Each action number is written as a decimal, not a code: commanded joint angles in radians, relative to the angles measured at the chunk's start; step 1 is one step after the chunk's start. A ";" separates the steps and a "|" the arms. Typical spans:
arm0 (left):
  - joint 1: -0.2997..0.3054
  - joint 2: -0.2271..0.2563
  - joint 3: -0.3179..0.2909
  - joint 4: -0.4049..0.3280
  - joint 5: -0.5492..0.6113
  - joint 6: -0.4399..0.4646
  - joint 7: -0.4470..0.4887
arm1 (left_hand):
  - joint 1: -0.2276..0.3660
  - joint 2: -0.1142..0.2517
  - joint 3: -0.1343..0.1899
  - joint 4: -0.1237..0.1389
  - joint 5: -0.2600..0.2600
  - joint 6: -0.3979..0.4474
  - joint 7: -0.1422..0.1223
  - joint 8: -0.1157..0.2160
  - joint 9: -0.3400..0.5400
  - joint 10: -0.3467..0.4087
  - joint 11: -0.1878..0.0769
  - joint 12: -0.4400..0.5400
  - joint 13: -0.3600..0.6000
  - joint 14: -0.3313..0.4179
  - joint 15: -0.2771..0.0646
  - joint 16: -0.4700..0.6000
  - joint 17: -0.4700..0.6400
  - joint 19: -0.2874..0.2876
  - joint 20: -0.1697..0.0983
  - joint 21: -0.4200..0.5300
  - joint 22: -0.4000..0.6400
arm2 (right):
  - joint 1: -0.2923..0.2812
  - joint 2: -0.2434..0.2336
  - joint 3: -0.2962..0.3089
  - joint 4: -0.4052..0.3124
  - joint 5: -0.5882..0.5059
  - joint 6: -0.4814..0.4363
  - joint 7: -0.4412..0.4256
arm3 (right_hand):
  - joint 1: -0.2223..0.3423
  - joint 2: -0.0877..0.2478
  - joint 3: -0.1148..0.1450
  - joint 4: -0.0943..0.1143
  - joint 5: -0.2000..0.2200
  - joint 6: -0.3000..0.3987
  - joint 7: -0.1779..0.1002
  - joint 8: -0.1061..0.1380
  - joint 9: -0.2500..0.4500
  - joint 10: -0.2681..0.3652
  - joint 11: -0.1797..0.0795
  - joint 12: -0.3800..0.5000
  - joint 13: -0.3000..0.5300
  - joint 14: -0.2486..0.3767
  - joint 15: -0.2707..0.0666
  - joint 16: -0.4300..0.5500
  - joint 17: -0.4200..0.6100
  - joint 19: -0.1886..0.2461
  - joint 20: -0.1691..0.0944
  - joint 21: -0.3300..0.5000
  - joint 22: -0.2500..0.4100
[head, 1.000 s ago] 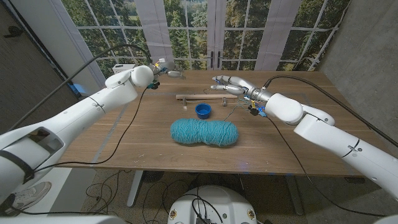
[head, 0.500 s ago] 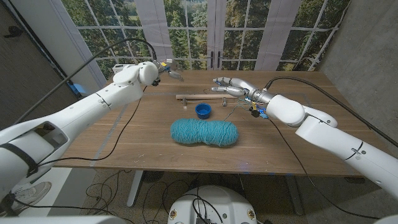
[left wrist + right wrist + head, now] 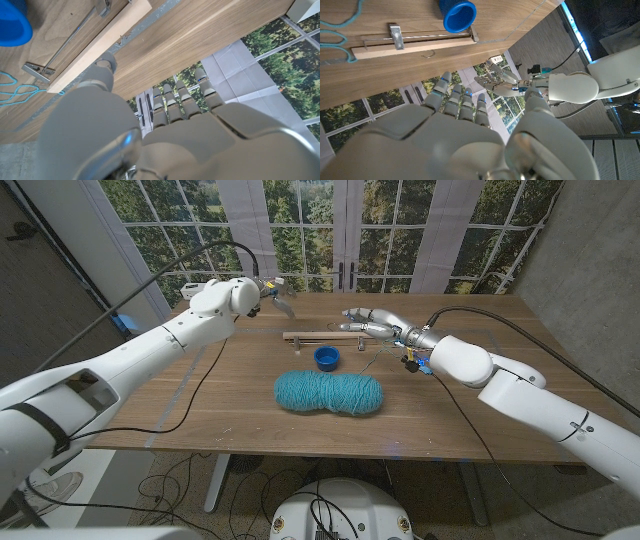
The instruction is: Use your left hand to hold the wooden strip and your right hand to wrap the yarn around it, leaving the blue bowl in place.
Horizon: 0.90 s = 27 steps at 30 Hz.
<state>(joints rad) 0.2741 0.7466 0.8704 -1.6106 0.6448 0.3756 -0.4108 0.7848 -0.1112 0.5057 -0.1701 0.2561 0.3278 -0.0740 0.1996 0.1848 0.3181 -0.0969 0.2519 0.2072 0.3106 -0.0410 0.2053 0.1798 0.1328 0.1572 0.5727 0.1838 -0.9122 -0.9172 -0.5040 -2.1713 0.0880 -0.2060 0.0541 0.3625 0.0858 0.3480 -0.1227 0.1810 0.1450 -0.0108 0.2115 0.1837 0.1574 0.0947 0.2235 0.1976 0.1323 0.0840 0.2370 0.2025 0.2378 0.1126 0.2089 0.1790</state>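
Toward the far half of the wooden table (image 3: 200,410) the wooden strip (image 3: 318,336) lies crosswise, a pale, flat, straight-edged slat with a thin metal rod (image 3: 427,35) running along it on small metal brackets. Just in front of it, nearer the robot, stands the blue bowl (image 3: 326,358), small, round and smooth-walled, apart from the strip. Nearer still lies the yarn (image 3: 328,393), a soft, fuzzy teal skein, long and rounded with a slight waist in the middle; a loose strand of the same teal loops on the wood near one end of the strip in the wrist views. The left hand (image 3: 275,295) hangs above the far left part of the table, beyond the strip's left end and clear of it, fingers loosely spread and holding nothing. The right hand (image 3: 368,324) hovers just beyond the strip's right end, fingers extended toward the middle and apart, also with nothing in its grasp. Bare, brown-grained tabletop lies open to the left of the skein and along the near edge, and more to the right of the bowl under the right forearm. A black cable (image 3: 205,375) trails across the left side of the table.
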 commanded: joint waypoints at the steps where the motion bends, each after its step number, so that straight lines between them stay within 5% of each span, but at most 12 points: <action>1: -0.046 -0.071 0.035 0.111 0.024 -0.030 -0.053 | 0.049 0.031 0.003 0.007 0.017 0.023 -0.006 0.009 0.006 0.023 -0.015 0.011 0.009 0.017 -0.037 0.011 0.007 0.015 -0.002 -0.006 0.003 | -0.037 -0.016 0.017 -0.024 0.009 -0.001 -0.020 | 0.001 0.008 -0.001 -0.002 -0.002 0.010 0.003 0.002 0.004 0.016 0.002 0.005 0.006 0.009 -0.002 0.004 0.003 0.011 -0.001 0.007 0.004; 6: -0.069 -0.102 0.031 0.182 -0.042 -0.067 -0.071 | 0.048 0.021 -0.024 0.018 0.021 0.037 -0.002 0.011 0.007 0.045 0.001 0.019 0.014 0.029 -0.049 0.014 0.006 0.021 -0.020 -0.008 0.003 | -0.053 -0.025 0.025 -0.037 0.015 -0.014 -0.027 | -0.001 0.008 -0.003 -0.002 -0.003 0.013 0.002 0.002 0.004 0.018 0.001 0.005 0.006 0.010 -0.003 0.004 0.004 0.011 -0.001 0.007 0.004; 7: -0.073 -0.105 0.042 0.184 -0.027 -0.059 -0.069 | 0.050 0.012 -0.039 0.021 0.024 0.038 0.007 0.010 0.008 0.046 0.021 0.018 0.017 0.038 -0.055 0.015 0.005 0.024 -0.039 -0.010 0.003 | -0.058 -0.027 0.028 -0.038 0.018 -0.012 -0.029 | -0.001 0.008 -0.003 -0.002 -0.003 0.013 0.001 0.002 0.004 0.019 0.002 0.005 0.006 0.010 -0.003 0.004 0.004 0.011 -0.001 0.007 0.004; 11: -0.084 -0.127 0.063 0.204 -0.017 -0.027 -0.076 | 0.055 0.004 -0.059 0.024 0.030 0.037 0.013 0.007 0.008 0.050 0.029 0.018 0.019 0.053 -0.067 0.017 0.003 0.030 -0.074 -0.012 0.003 | -0.076 -0.037 0.039 -0.050 0.025 -0.013 -0.038 | -0.005 0.009 -0.005 0.001 -0.003 0.014 0.001 0.001 0.004 0.023 0.001 0.005 0.006 0.011 -0.002 0.004 0.005 0.012 -0.001 0.007 0.004; 16: -0.085 -0.139 0.074 0.227 -0.030 -0.041 -0.054 | 0.058 -0.002 -0.073 0.026 0.035 0.040 0.018 0.007 0.009 0.050 0.048 0.017 0.022 0.073 -0.056 0.022 0.002 0.041 -0.087 -0.011 0.002 | -0.100 -0.049 0.053 -0.063 0.034 -0.013 -0.051 | -0.008 0.010 -0.007 0.002 -0.003 0.015 0.000 0.000 0.004 0.024 0.002 0.005 0.006 0.013 -0.002 0.005 0.006 0.012 -0.001 0.007 0.004; 22: -0.091 -0.155 0.105 0.239 -0.003 -0.008 -0.047 | 0.070 -0.001 -0.081 0.026 0.039 0.041 0.024 0.006 0.009 0.050 0.054 0.016 0.024 0.073 -0.049 0.019 0.002 0.054 -0.087 -0.010 0.001 | -0.117 -0.057 0.063 -0.072 0.042 -0.013 -0.059 | -0.011 0.011 -0.009 0.004 -0.004 0.016 0.000 0.000 0.004 0.025 0.002 0.004 0.006 0.013 -0.002 0.005 0.006 0.013 -0.002 0.007 0.004; 24: -0.089 -0.162 0.098 0.248 -0.026 -0.010 -0.050 | 0.072 0.002 -0.089 0.030 0.043 0.049 0.030 0.008 0.010 0.061 0.059 0.020 0.027 0.082 -0.048 0.022 0.003 0.075 -0.071 -0.005 0.000 | -0.124 -0.059 0.065 -0.073 0.044 -0.010 -0.063 | -0.012 0.011 -0.009 0.005 -0.004 0.017 0.001 -0.001 0.004 0.025 0.004 0.004 0.006 0.014 -0.002 0.005 0.007 0.014 -0.002 0.007 0.004; 25: -0.081 -0.160 0.090 0.250 -0.043 -0.023 -0.034 | 0.078 0.004 -0.102 0.033 0.047 0.052 0.034 0.007 0.010 0.064 0.056 0.021 0.030 0.093 -0.048 0.023 0.004 0.112 -0.026 0.002 -0.001 | -0.126 -0.059 0.066 -0.072 0.045 -0.007 -0.064 | -0.012 0.011 -0.009 0.005 -0.004 0.017 0.001 -0.001 0.004 0.024 0.004 0.004 0.006 0.014 -0.002 0.005 0.007 0.013 -0.001 0.007 0.004; 27: -0.076 -0.157 0.107 0.235 -0.010 -0.011 -0.005 | 0.080 0.005 -0.107 0.035 0.049 0.053 0.037 0.007 0.010 0.066 0.059 0.021 0.032 0.100 -0.045 0.025 0.005 0.135 -0.015 0.008 -0.002 | -0.129 -0.060 0.066 -0.072 0.048 -0.007 -0.064 | -0.013 0.011 -0.010 0.006 -0.004 0.017 0.001 -0.001 0.004 0.025 0.003 0.003 0.006 0.014 -0.002 0.004 0.007 0.014 -0.001 0.007 0.004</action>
<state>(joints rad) 0.1931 0.6125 0.9473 -1.3961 0.6244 0.3448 -0.4648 0.8483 -0.1103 0.4059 -0.1376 0.2956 0.3808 -0.0477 0.2042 0.1934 0.3733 -0.0408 0.2672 0.2344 0.3952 -0.0430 0.2199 0.1813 0.2297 0.1219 0.5696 0.1812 -1.0095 -0.9641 -0.4525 -2.2312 0.1219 -0.2177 0.0052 0.3569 0.0913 0.3436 -0.1183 0.1772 0.1556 -0.0108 0.2114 0.1837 0.1735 0.1002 0.2235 0.1975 0.1358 0.0803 0.2370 0.2074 0.2414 0.1089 0.2089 0.1790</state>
